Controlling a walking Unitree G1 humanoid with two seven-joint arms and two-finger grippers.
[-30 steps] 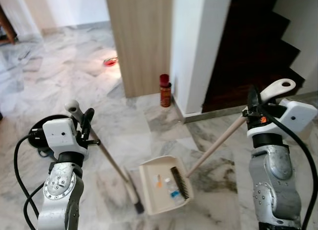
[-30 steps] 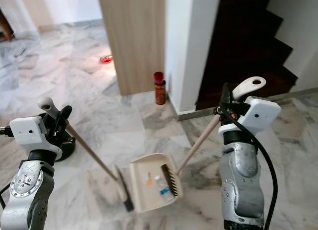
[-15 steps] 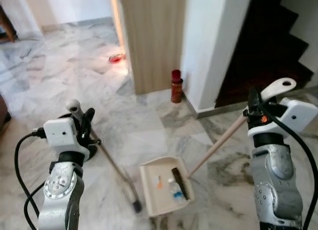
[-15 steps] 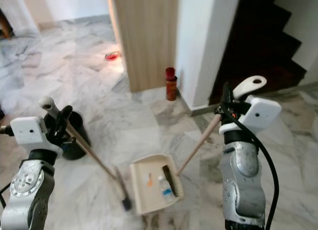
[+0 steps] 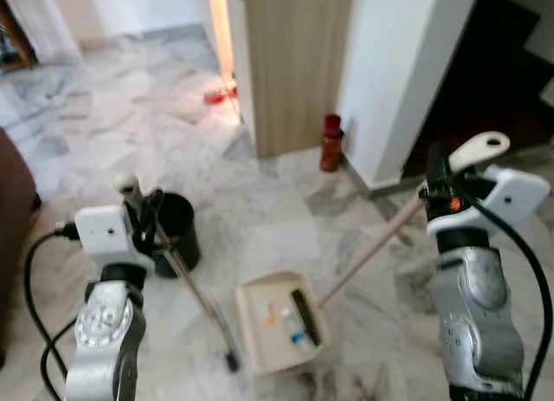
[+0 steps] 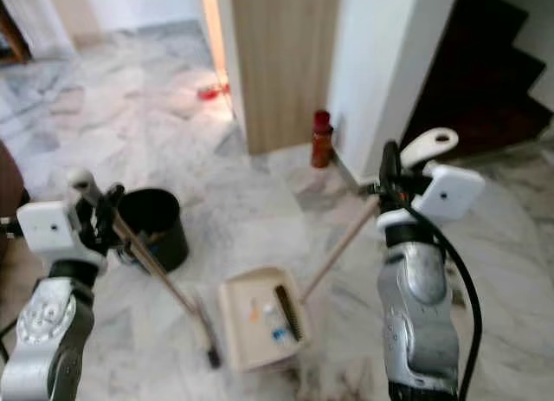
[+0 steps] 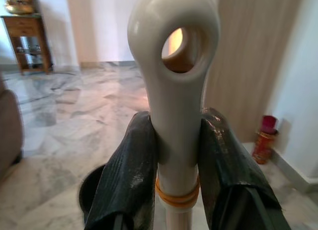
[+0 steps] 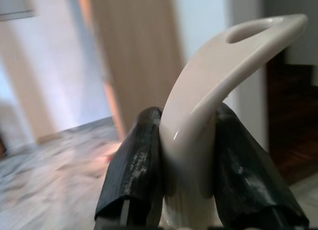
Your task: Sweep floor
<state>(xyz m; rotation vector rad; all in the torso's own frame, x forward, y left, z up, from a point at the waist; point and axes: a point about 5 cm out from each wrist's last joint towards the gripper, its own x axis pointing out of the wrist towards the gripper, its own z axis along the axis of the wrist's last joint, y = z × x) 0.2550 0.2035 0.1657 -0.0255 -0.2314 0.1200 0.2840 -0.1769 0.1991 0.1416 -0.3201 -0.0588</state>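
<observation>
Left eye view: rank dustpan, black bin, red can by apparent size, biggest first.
1. dustpan, biggest in frame
2. black bin, smaller in frame, though partly hidden behind the left pincer and broom handle, so this gap is unsure
3. red can, clearly smallest, but farthest from the camera

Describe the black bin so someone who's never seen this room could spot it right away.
Start at the wooden panel and come back across the marble floor towards the robot's left gripper. The black bin stands just beyond it: round, open-topped, the darkest thing near the cream dustpan.
</observation>
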